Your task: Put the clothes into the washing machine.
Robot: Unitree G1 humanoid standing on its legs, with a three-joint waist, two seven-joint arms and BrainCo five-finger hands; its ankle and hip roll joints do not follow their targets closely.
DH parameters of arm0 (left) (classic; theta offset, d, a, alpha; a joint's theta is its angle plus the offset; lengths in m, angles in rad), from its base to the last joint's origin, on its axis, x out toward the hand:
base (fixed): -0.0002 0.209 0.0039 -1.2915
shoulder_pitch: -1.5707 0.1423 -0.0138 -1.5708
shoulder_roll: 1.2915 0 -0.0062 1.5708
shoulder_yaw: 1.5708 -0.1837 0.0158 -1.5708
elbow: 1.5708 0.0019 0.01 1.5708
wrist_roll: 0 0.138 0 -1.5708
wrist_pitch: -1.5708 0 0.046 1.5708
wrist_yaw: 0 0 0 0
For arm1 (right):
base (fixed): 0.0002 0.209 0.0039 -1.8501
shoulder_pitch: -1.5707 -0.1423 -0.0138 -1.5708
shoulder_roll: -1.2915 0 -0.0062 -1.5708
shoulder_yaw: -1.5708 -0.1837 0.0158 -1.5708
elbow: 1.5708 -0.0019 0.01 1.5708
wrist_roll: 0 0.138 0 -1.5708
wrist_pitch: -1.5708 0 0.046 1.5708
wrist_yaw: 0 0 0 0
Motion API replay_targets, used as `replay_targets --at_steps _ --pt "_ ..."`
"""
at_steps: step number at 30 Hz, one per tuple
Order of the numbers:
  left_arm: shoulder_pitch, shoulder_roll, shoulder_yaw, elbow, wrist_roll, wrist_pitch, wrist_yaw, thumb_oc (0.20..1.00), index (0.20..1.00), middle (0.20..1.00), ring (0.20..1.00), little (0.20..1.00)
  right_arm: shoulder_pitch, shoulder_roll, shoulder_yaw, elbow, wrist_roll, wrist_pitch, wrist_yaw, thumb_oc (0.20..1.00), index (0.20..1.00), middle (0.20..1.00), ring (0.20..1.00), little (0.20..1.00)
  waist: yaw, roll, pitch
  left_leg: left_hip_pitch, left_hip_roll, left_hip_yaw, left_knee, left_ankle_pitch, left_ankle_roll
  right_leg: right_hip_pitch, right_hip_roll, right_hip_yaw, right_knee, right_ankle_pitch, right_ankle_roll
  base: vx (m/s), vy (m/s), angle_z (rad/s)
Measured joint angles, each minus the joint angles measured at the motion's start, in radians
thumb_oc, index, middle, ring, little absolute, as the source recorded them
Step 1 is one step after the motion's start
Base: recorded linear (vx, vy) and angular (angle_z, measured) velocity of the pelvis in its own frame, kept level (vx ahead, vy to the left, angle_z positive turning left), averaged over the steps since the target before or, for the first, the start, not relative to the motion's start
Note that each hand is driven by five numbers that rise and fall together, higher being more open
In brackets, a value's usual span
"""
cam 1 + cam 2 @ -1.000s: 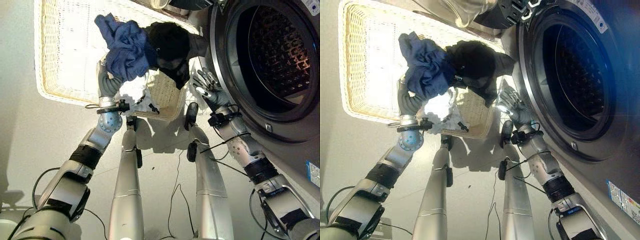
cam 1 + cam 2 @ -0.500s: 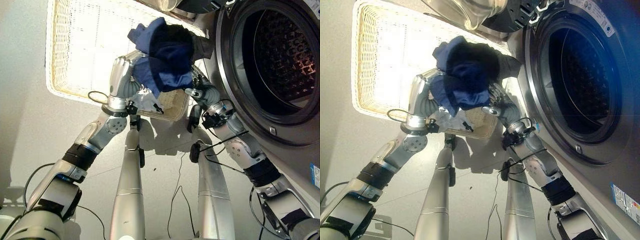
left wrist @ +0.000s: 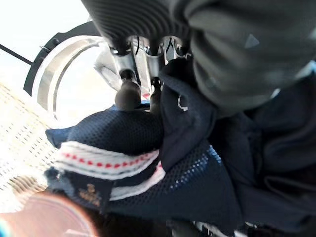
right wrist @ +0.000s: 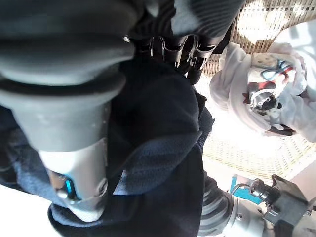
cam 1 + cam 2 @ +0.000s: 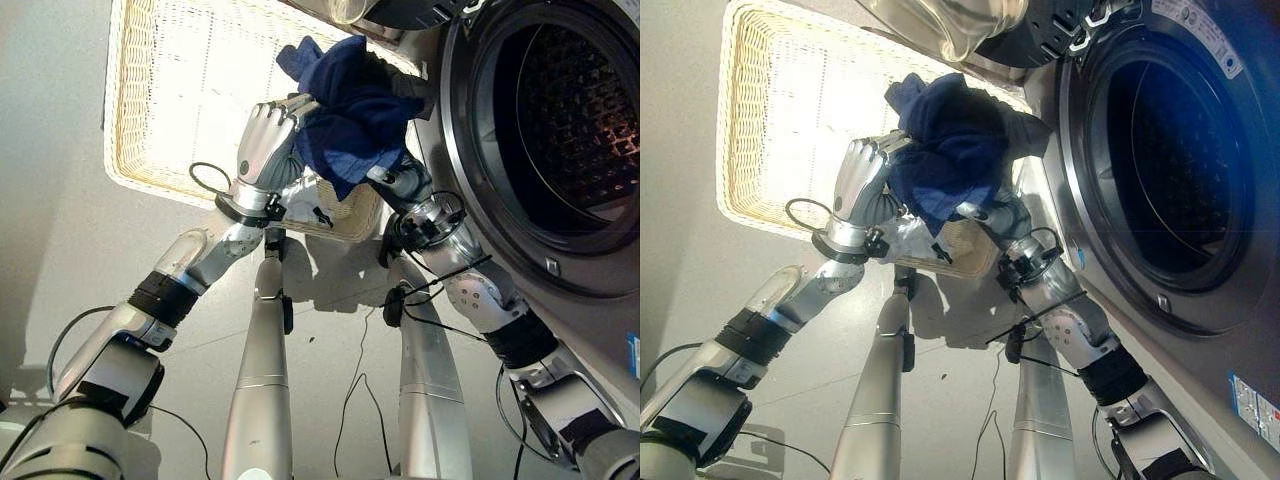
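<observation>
Comparing with the frames of a second ago, the blue garment has travelled from above the wicker basket toward the washing machine and now hangs just beside the drum opening's rim, at about nine o'clock of the opening. The left hand grips the bundle from the basket side; its wrist view shows dark-tipped fingers curled into the navy mesh cloth with its white, red-stitched band. The right hand, which a second ago stood bare and spread beside the door ring, has moved in beneath the cloth; its own wrist view shows fabric draped over the fingers, so I cannot tell whether they are closed on it. A white garment lies in the basket. Judgement: the transfer is under way but no cloth has crossed into the drum; both hands must carry the bundle toward three o'clock, through the opening.
</observation>
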Motion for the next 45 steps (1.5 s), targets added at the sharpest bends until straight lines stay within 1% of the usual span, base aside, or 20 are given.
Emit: replay_targets --at_steps 7,8,9,10,20,22,33,35,36,38,41,43,45 --pt "-0.001 0.006 -0.013 -0.03 0.0 0.001 -0.032 0.2 0.2 0.2 0.2 0.2 0.0 0.002 0.005 -0.003 0.0 -0.018 -0.015 1.0 1.0 1.0 1.0 1.0 0.0 0.0 0.0 -0.002 -0.001 -0.002 0.0 0.0 0.0 0.0 -0.002 -0.003 -0.001 0.0 0.0 0.0 0.0 0.0" --pt "-0.001 0.005 -0.014 -0.034 0.001 0.001 -0.036 0.2 0.2 0.2 0.2 0.2 0.0 0.002 0.006 -0.004 0.0 -0.02 -0.02 0.617 0.617 0.617 0.617 0.617 0.0 0.0 0.0 -0.002 -0.001 -0.002 0.0 0.0 0.0 0.0 -0.002 -0.003 -0.001 -0.001 0.001 0.0 0.0 0.0" --pt "-0.001 0.005 -0.017 -0.038 0.008 0.0 -0.043 0.2 0.2 0.2 0.2 0.2 0.0 0.002 0.008 -0.006 0.001 -0.02 -0.029 0.457 0.457 0.457 0.457 0.457 0.0 0.0 0.0 -0.002 -0.001 -0.002 0.0 0.0 0.0 0.0 -0.003 -0.004 -0.001 -0.001 0.001 0.0 0.0 0.0" --pt "-0.004 0.005 -0.017 -0.038 0.024 -0.001 -0.048 0.2 0.2 0.2 0.2 0.2 0.0 0.003 0.009 -0.007 0.001 -0.02 -0.038 0.2 0.2 0.2 0.2 0.2 0.0 0.0 0.0 -0.002 -0.002 -0.002 0.0 0.0 0.0 0.0 -0.003 -0.004 -0.001 -0.001 0.001 0.0 0.0 0.0" --pt "-0.018 0.004 -0.04 -0.075 0.048 -0.035 -0.082 0.2 0.2 0.2 0.2 0.2 0.01 0.001 0.003 -0.007 0.056 -0.022 -0.103 0.2 0.2 0.2 0.2 0.2 -0.002 0.0 0.0 -0.003 -0.002 -0.002 -0.001 0.0 0.0 0.0 -0.003 -0.004 -0.004 0.0 0.001 0.0 0.0 0.0" --pt "-0.022 0.005 -0.04 -0.075 0.073 -0.036 -0.09 0.2 0.2 0.2 0.2 0.2 0.018 0.001 0.003 -0.007 0.057 -0.022 -0.109 0.2 0.2 0.2 0.2 0.2 -0.003 0.0 0.0 -0.004 -0.002 -0.002 -0.001 0.0 0.0 -0.001 -0.003 -0.004 -0.005 0.0 0.001 0.0 0.0 0.0" --pt "-0.026 0.004 -0.04 -0.075 0.073 -0.036 -0.102 0.2 0.2 0.2 0.2 0.2 0.021 0.002 0.003 -0.007 0.059 -0.022 -0.114 0.2 0.2 0.2 0.2 0.2 -0.004 0.0 0.0 -0.005 -0.002 -0.001 -0.003 0.0 0.0 -0.002 -0.003 -0.004 -0.008 0.0 0.001 0.0 0.0 0.0" --pt "-0.026 0.004 -0.04 -0.075 0.073 -0.033 -0.101 0.573 0.573 0.573 0.573 0.573 0.021 0.002 0.003 -0.007 0.068 -0.022 -0.114 0.2 0.2 0.2 0.2 0.2 -0.004 0.0 0.0 -0.005 -0.002 -0.001 -0.004 0.0 0.0 -0.002 -0.003 -0.004 -0.008 0.0 0.001 0.0 0.0 0.0" --pt "-0.025 0.005 -0.039 -0.076 0.073 -0.031 -0.099 1.0 1.0 1.0 1.0 1.0 0.021 0.002 0.003 -0.007 0.072 -0.022 -0.115 0.2 0.2 0.2 0.2 0.2 -0.003 0.0 0.0 -0.005 -0.002 -0.001 -0.004 0.0 0.0 -0.002 -0.003 -0.004 -0.008 0.0 0.001 0.0 0.0 0.0" --pt "-0.019 0.002 -0.039 -0.076 0.072 -0.02 -0.078 1.0 1.0 1.0 1.0 1.0 0.023 0.002 0.001 -0.007 0.079 -0.022 -0.121 0.2 0.2 0.2 0.2 0.2 -0.003 0.0 0.0 -0.005 -0.002 -0.002 -0.004 0.0 0.0 -0.002 -0.003 -0.005 -0.008 0.0 0.001 0.0 0.0 0.0" --pt "-0.015 -0.011 -0.036 -0.076 0.061 0.017 -0.02 1.0 1.0 1.0 1.0 1.0 0.029 0.002 0.0 -0.006 0.094 -0.022 -0.122 0.2 0.2 0.2 0.2 0.2 -0.001 0.0 0.0 -0.005 -0.002 -0.002 -0.004 0.0 0.0 -0.002 -0.003 -0.005 -0.008 0.0 0.001 0.0 0.0 0.0" --pt "-0.014 -0.015 -0.035 -0.076 0.03 0.029 0.007 1.0 1.0 1.0 1.0 1.0 0.031 0.004 0.0 -0.006 0.108 -0.024 -0.122 0.2 0.2 0.2 0.2 0.2 -0.001 0.0 0.0 -0.005 -0.002 -0.002 -0.004 0.0 0.0 -0.002 -0.003 -0.005 -0.008 0.0 0.001 0.0 0.0 0.0" --pt "-0.001 -0.019 -0.029 -0.076 0.016 0.038 0.029 1.0 1.0 1.0 1.0 1.0 0.032 0.009 0.001 -0.006 0.118 -0.039 -0.122 0.2 0.2 0.2 0.2 0.2 -0.001 0.0 0.0 -0.005 -0.002 -0.002 -0.004 0.0 0.0 -0.002 -0.003 -0.005 -0.008 0.0 0.001 0.0 0.0 0.0"
